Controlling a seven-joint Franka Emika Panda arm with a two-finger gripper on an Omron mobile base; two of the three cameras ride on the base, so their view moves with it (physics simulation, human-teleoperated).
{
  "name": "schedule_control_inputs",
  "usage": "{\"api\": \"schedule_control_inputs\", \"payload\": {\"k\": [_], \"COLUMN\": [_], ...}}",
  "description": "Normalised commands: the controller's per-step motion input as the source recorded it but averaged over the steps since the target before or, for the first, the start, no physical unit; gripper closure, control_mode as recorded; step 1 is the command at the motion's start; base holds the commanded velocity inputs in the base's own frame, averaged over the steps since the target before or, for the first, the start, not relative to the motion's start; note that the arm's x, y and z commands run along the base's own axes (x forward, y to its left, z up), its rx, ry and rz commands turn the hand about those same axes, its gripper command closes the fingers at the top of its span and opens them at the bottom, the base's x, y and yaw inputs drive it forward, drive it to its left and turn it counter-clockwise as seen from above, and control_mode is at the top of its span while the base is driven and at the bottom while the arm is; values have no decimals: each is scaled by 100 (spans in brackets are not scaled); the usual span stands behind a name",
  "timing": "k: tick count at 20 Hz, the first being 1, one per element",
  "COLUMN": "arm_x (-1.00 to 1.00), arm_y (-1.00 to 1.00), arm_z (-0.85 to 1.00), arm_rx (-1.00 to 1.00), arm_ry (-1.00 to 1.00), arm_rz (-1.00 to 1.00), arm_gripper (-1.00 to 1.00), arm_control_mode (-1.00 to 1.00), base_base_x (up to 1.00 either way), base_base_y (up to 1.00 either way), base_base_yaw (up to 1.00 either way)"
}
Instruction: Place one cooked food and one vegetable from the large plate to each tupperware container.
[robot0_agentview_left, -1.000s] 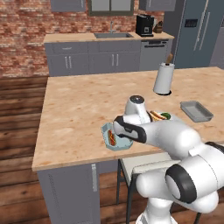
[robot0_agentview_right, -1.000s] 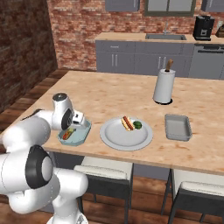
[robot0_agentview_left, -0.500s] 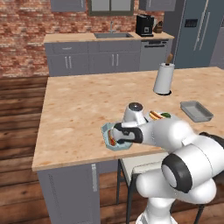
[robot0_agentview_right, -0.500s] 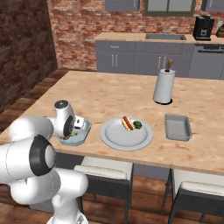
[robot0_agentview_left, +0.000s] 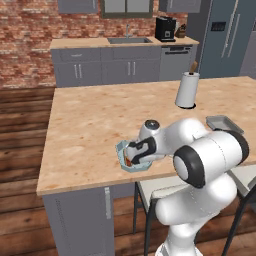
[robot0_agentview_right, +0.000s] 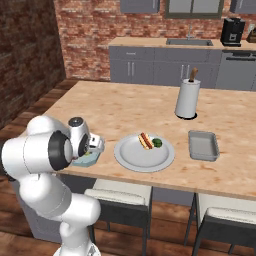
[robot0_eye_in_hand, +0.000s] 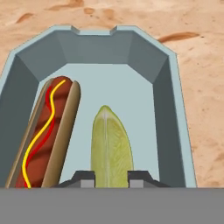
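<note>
- The pincer (robot0_eye_in_hand: 112, 178) is low inside the blue tray (robot0_eye_in_hand: 173, 109), its two dark tips closed on the near end of a pale green leaf (robot0_eye_in_hand: 111, 146).
- The leaf lies lengthwise on the tray floor, pointed end away from the pincer.
- Just beside the leaf in the same tray lies a hot dog (robot0_eye_in_hand: 46, 135) in a bun, with red and yellow lines of sauce; a narrow gap of tray floor parts them.
- In the left base view the blue tray (robot0_agentview_left: 122, 151) sits near the front edge of the desk (robot0_agentview_left: 95, 125), with the robot's hand over it.
- In the right base view the plate (robot0_agentview_right: 135, 160) lies on the desk (robot0_agentview_right: 125, 107) to the right of the blue tray (robot0_agentview_right: 89, 161), near but not touching.
- On the plate are a second hot dog (robot0_agentview_right: 145, 141) and a small dark green vegetable (robot0_agentview_right: 157, 142), close together towards its far side.
- The grey tray (robot0_agentview_right: 203, 145) stands further right, apart from the plate; nothing shows inside it.
- A paper towel roll (robot0_agentview_right: 187, 99) stands upright on the desk behind the plate and grey tray.
</note>
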Motion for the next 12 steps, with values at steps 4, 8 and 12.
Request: {"api": "schedule_control_inputs", "payload": {"k": [4,8,12], "arm_x": [17,8,16], "arm_y": [0,4,3], "arm_z": [-6,-3,-7], "arm_rx": [0,0,0], "arm_ry": [0,0,0], "arm_rz": [0,0,0], "arm_gripper": [100,100,-100], "arm_control_mode": [-100,-100,-100], "base_base_x": [0,0,0], "base_base_y": [0,0,0], "base_base_yaw": [0,0,0]}}
